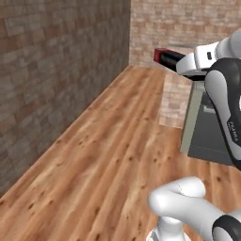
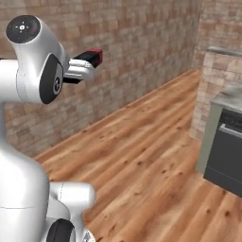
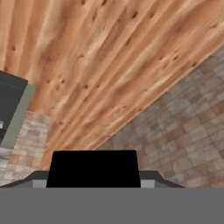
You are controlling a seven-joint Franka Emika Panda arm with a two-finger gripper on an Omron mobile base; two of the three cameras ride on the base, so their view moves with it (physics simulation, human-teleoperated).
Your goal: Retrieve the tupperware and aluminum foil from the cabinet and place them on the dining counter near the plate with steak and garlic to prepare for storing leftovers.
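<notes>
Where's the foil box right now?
The foil is held in the tool, carried high above the wood floor, with the brick wall behind it.

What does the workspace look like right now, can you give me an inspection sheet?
Surface: wooden plank floor; grey countertop above the dark appliance.
Job's things: aluminum foil, a black box with a red end, carried in the air above the floor.
Clutter: nothing seen.
Grippers: gripper shut on the aluminum foil, held level at about shoulder height.
Cables: nothing seen.
Surroundings: brick walls; dark grey appliance in a pale frame beside a brick pillar.
</notes>
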